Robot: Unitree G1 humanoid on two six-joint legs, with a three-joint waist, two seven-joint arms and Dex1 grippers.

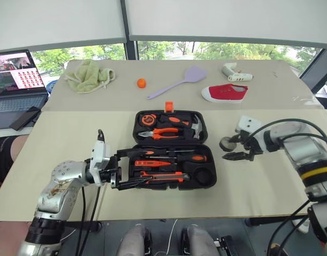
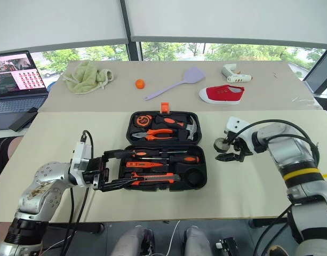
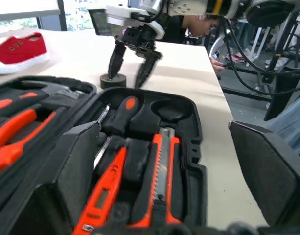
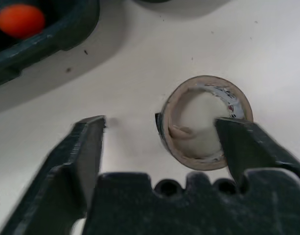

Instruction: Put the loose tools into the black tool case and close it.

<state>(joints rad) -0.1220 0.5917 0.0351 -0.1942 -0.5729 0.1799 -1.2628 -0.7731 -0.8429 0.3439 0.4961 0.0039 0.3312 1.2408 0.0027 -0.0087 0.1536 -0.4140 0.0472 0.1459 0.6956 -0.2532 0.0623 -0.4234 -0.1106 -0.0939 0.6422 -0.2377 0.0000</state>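
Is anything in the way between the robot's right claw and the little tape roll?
No, nothing visible. The right gripper hangs open right over the tape roll, which sits on bare table beside the open case. One finger is over the roll's hole, the other outside its wall.

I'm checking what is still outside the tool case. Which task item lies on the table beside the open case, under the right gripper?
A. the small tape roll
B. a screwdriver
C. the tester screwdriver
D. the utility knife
A: the small tape roll lies on the table outside the black tool case, with the right gripper open over it, while the utility knife sits in the case.
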